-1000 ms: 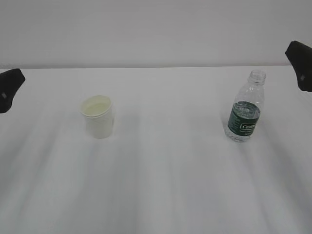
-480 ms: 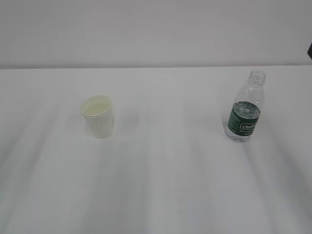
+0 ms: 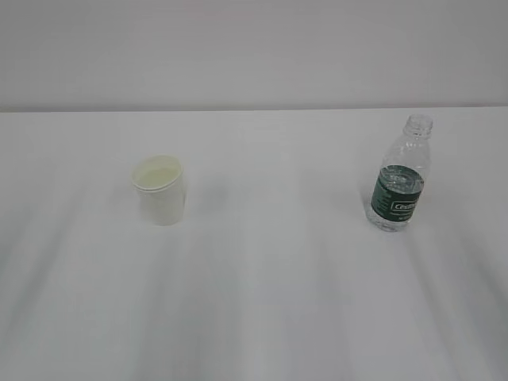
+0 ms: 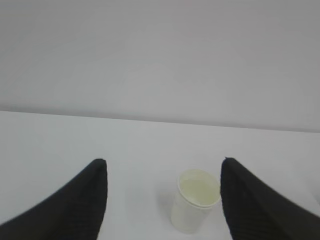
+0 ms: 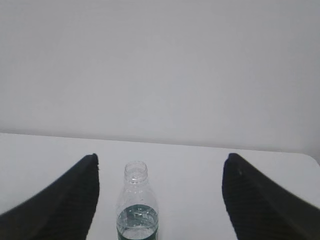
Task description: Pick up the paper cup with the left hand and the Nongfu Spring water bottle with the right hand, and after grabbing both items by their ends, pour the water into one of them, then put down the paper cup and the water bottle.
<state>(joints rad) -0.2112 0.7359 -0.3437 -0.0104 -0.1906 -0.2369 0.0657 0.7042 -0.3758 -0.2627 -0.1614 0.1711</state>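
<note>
Both arms, visible at the exterior view's edges 1 s ago, are now out of it, so cup & bottle look set down and the task about done. Paper cup [image 3: 159, 190] stands upright on the table [image 3: 270, 302] at left, Nongfu Spring water bottle [image 3: 399, 176] upright well apart at right w/ some water [image 3: 397, 181] left inside. Left hand [image 4: 162, 200] and right hand [image 5: 160, 195] both have fingers spread, holding nothing, each framing its item from a distance.

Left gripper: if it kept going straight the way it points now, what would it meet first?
Probably the paper cup. In the left wrist view it stands upright on the table, ahead of the open left gripper and right of centre, nearer one finger. Depth is unclear.
</note>
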